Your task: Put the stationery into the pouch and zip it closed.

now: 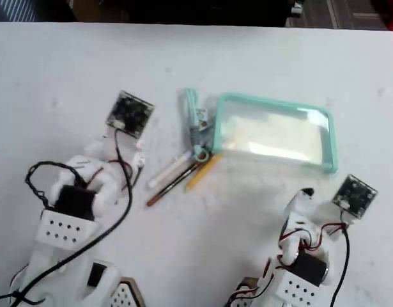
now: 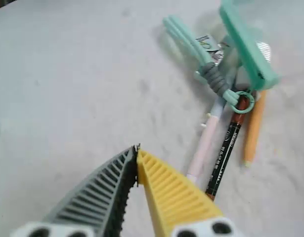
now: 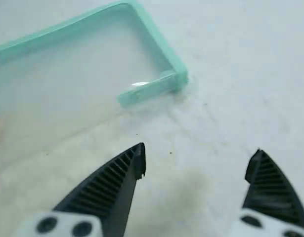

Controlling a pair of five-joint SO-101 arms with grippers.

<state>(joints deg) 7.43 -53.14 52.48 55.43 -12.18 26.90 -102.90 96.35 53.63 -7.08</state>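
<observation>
The pouch (image 1: 273, 102) lies flat on the table (image 1: 279, 57), pens (image 1: 180, 173) bunched at one end (outside it). The left gripper (image 2: 137, 150) is closed and empty beside the pens. The right gripper (image 3: 200, 153) gapes wide near the pouch's corner.

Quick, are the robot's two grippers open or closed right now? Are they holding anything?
Left gripper: closed, holding nothing.
Right gripper: open, holding nothing.

Bare table (image 2: 67, 98) lies between my left end effector (image 2: 137, 148) and the pens (image 2: 223, 148); the strap (image 2: 191, 42) crosses their far ends. My right end effector (image 3: 198, 150) faces bare table before the pouch (image 3: 156, 47).
</observation>
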